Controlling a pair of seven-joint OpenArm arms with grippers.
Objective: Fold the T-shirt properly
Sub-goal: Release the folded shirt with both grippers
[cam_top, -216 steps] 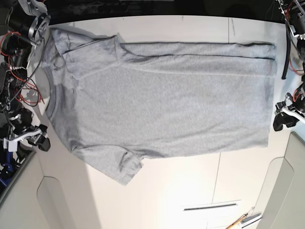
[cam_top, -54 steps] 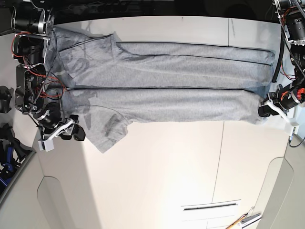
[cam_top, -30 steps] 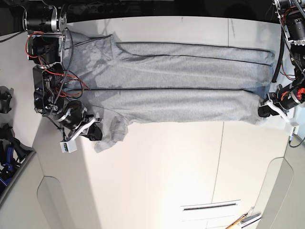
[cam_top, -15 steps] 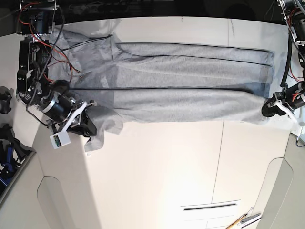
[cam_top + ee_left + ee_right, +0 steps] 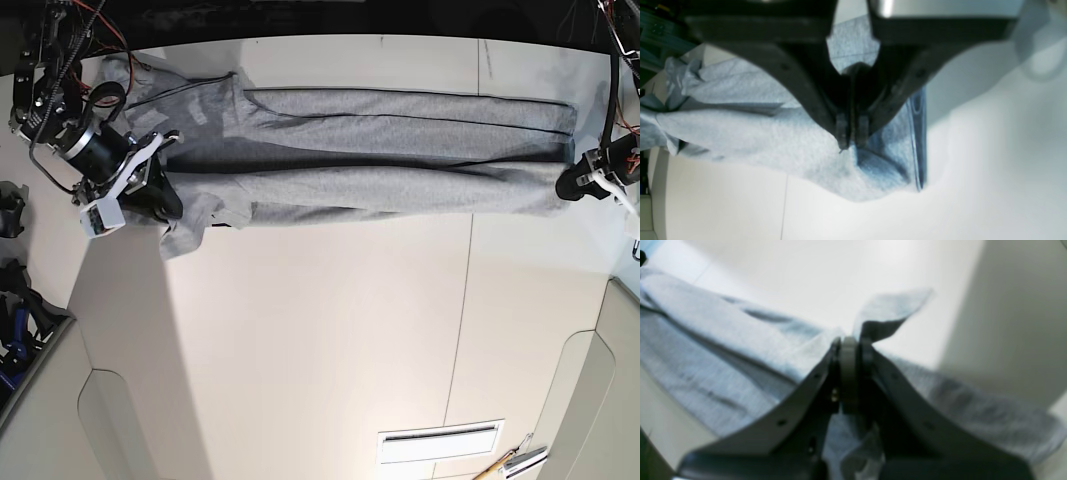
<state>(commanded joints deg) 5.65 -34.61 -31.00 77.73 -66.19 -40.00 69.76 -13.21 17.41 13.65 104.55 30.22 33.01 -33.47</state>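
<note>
- light grey heathered knit: in the base view the t-shirt (image 5: 400, 150) lies stretched in a long, narrow band across the far part of the white table (image 5: 330, 340), running from one side of the view to the other, with long lengthwise folds showing as dark creases.
- base view: the right gripper (image 5: 165, 200), at the view's left, sits on the near corner of the shirt's bunched end, with a flap of fabric hanging just below it; the left gripper (image 5: 578, 184), at the view's right, sits at the near corner of the opposite end. the near edge of the shirt between them looks slightly lifted, casting a shadow strip on the layer behind.
- base view: a pen-like tool (image 5: 505, 462) lies at the table's near edge, well apart from the shirt.
- left wrist view: the black fingers (image 5: 842, 131) of the left gripper are clenched together, tips pressed down onto the fabric near the hemmed edge; cloth appears pinched between them, creased just below the tips. the shirt spreads away to the left over the white table.
- right wrist view: the right gripper is clenched on a fold of the shirt; a pointed flap of grey fabric stands up just beyond the tips, the rest draping to both sides. picture is blurred.
</note>
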